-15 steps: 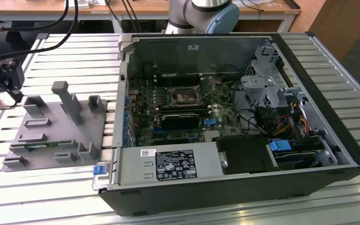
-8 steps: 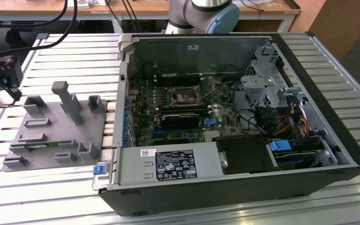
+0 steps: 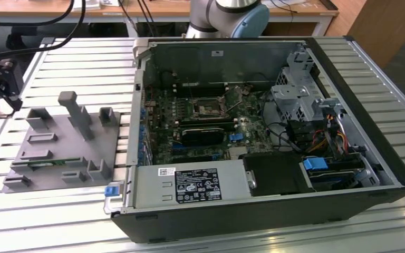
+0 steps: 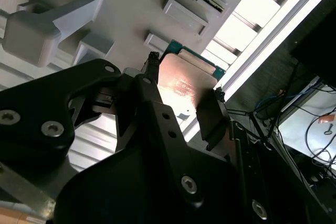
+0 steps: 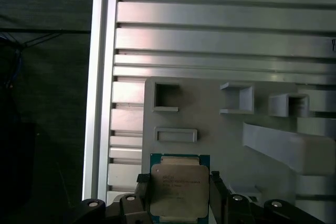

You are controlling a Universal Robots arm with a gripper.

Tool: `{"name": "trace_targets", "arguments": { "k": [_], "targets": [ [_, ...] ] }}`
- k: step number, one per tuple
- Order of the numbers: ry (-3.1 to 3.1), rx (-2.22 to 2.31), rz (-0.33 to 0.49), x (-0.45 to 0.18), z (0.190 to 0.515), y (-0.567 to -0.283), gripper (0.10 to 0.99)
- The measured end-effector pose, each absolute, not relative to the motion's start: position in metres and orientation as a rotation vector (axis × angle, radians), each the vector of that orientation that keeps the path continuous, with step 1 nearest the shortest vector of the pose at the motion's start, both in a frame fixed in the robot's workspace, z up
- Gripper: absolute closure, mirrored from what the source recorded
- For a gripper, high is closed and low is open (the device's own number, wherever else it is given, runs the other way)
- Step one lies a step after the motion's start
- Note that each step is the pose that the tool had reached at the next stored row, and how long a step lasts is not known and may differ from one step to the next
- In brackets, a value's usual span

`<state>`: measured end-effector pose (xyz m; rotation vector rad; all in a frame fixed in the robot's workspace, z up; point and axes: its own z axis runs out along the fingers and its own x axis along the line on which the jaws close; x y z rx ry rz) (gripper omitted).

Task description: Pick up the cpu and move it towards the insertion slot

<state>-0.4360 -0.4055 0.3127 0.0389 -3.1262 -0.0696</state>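
1. Silvery metal cpu [image 5: 178,190], flat and green-edged, sits clamped between the black gripper's [image 5: 178,186] fingers, seemingly clear of the matte grey tray [image 5: 210,124].
2. Pick-up looks done; the carry is in hand.
3. Steel-framed square slot [image 3: 210,108] lies well apart, inside the case [image 3: 273,221]; reaching it likely calls for clearing the wall, chip level.

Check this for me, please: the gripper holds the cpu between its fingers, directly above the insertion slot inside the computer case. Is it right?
Not fully. The gripper does hold the cpu between its fingers, but over the grey tray, not above the insertion slot inside the computer case; the first wrist view shows this.
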Motion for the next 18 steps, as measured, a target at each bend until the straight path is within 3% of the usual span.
{"name": "trace_targets", "arguments": {
  "k": [18],
  "targets": [
    [-3.126, 0.039, -0.070, -0.436, 0.332, -0.405, 0.553]
  ]
}}
